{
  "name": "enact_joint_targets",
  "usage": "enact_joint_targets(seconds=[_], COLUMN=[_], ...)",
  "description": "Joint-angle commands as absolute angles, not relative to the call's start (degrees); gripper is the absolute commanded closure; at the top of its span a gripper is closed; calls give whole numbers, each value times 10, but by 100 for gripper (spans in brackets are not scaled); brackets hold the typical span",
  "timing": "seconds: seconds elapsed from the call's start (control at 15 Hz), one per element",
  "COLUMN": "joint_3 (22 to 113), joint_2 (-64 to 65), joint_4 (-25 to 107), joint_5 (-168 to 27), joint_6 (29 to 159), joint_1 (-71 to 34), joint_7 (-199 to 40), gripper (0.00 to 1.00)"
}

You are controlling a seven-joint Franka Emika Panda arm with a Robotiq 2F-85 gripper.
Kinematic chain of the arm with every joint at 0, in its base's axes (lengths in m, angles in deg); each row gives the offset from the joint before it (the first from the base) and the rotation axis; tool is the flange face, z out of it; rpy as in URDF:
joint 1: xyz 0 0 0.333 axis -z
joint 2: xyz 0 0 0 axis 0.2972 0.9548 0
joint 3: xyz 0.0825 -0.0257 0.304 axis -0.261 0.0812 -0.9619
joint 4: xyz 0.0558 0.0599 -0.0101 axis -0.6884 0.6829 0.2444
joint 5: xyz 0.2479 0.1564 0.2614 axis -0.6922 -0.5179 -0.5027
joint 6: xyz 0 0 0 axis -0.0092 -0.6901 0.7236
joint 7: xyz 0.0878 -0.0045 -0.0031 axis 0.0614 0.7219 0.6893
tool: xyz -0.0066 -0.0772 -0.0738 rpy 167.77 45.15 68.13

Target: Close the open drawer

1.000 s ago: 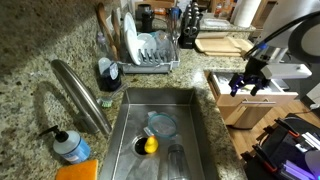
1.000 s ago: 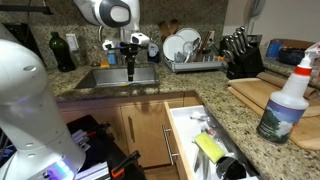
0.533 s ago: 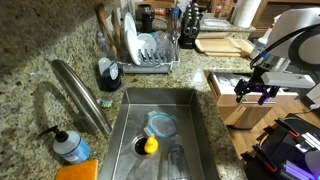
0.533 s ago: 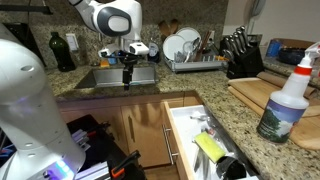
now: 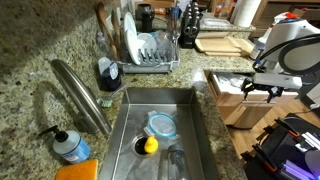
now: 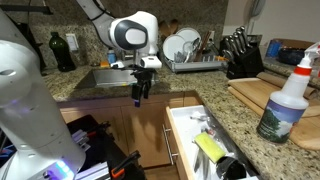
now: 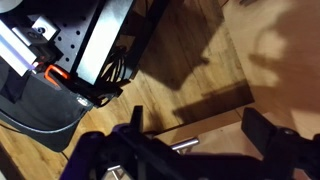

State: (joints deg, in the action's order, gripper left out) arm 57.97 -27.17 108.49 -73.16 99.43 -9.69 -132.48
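The drawer (image 6: 181, 120) is pulled out from the light-brown wooden cabinet below the granite counter. Its pale interior holds white items and a yellow-green one. It also shows in an exterior view (image 5: 241, 108) to the right of the sink. My gripper (image 6: 139, 96) is open and empty. It hangs in front of the counter edge, left of the drawer front and apart from it. In an exterior view my gripper (image 5: 262, 90) is over the drawer's area. In the wrist view my gripper (image 7: 200, 135) frames the wooden drawer front and its metal handle (image 7: 186, 143) below.
A steel sink (image 5: 125, 100) holds a bowl and a yellow item. A dish rack (image 6: 190, 50), a knife block (image 6: 240, 50) and a spray bottle (image 6: 285, 100) stand on the counter. A soap dispenser (image 5: 70, 145) stands by the tap. Black equipment (image 7: 50, 90) sits on the wooden floor.
My gripper has moved lower and closer to the drawer. It stays open. The drawer has not moved.
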Motion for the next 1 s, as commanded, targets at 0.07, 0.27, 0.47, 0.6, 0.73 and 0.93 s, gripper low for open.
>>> enact_joint_targets(seconds=[0.07,0.27,0.47,0.6,0.73,0.93], joint_3=[632,638,644,662,681,708], joint_2=[-202,-211,-197,-174,-151,-116], joint_4=[1084,1081,1069,1059,1050,1037], joint_5=[-738,-768,-796,-860,-909,-941], joint_6=[1083,1089,1089,1073,1042,1005], joint_1=[-82,-97,-104,-103,-97,-85], joint_7=[-1361,-1328,-1316,-1277,-1246,-1236], gripper=[0,0,0,0,0,0])
